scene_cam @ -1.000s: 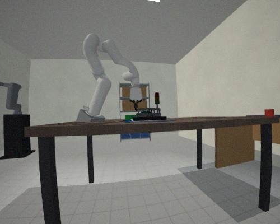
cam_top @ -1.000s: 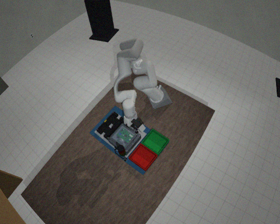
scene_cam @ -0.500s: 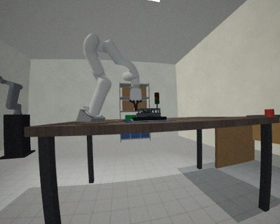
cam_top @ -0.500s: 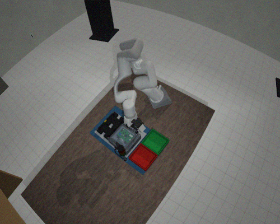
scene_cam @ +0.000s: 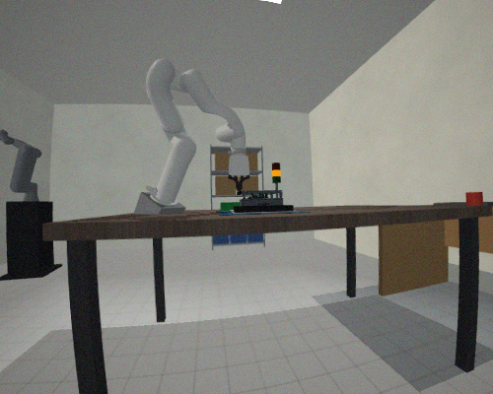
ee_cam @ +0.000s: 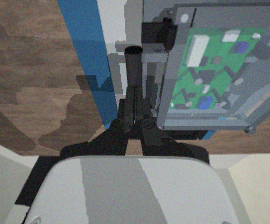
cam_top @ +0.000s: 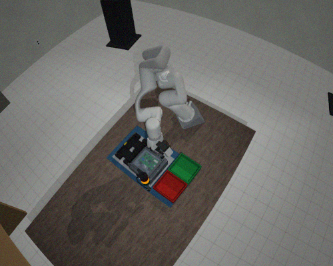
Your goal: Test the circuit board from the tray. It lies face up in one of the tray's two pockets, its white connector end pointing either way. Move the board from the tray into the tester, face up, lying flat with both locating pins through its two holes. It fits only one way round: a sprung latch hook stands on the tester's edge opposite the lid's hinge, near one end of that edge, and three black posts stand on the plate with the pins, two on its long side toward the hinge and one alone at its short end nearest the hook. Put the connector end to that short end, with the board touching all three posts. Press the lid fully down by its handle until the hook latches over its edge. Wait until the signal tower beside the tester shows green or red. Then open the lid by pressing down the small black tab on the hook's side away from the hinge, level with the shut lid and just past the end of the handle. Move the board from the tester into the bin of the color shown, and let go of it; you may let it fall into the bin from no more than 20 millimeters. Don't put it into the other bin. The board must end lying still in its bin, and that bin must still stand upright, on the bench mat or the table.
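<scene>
My gripper [ee_cam: 134,96] has its fingers squeezed together with nothing between them. On my wrist feed the fingertips point down onto a dark cylindrical bar [ee_cam: 133,62] that runs along the near edge of the tester [ee_cam: 151,75]; I take it for the lid's handle, though I cannot tell whether the tips touch it.

Just to the right of that bar lies the transparent lid [ee_cam: 168,107], down over the plate, and through it I see the circuit board [ee_cam: 217,70] lying face up, green, with its white connector [ee_cam: 197,50] toward the upper left of the wrist view. So the board is in the tester, under the lid.

From the top camera, the black tray [cam_top: 130,149] sits beside the tester on the blue bench mat [cam_top: 117,163]; both of its pockets look dark. The green bin [cam_top: 184,167] and red bin [cam_top: 170,186] stand upright side by side on the mat, on the tester's other side.

The signal tower [scene_cam: 276,173] shows amber in the exterior view.

The arm [scene_cam: 174,148] rises from its base at the table's [scene_cam: 280,219] far side and folds over to hang above the tester.
</scene>
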{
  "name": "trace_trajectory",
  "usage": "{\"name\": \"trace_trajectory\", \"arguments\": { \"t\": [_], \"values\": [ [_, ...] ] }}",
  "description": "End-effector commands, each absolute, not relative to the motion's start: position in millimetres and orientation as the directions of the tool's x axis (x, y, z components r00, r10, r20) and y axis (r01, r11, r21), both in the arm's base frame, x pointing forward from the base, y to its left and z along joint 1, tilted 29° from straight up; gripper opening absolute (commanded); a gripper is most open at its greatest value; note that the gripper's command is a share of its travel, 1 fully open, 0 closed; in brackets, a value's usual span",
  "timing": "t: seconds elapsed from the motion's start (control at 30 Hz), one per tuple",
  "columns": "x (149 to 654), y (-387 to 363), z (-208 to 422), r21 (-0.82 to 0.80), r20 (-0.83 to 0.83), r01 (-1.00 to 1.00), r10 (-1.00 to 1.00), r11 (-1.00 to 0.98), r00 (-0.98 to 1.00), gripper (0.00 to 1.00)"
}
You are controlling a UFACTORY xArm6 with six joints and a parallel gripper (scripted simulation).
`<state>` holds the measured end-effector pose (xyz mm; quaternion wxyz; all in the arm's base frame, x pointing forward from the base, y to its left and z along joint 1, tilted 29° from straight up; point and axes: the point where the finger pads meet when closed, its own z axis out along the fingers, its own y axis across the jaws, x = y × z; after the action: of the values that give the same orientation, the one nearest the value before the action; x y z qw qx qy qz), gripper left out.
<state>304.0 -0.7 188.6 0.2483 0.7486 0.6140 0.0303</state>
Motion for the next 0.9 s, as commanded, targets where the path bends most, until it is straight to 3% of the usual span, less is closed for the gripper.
{"name": "trace_trajectory", "arguments": {
  "t": [0.0,0.87],
  "values": [
    [302.5,1.7,195.1,0.411,-0.258,0.903,0.935,-0.123,0.245,0.00],
    [270.8,31.7,273.8,0.411,-0.258,0.903,0.935,-0.123,0.245,0.00]
  ]
}}
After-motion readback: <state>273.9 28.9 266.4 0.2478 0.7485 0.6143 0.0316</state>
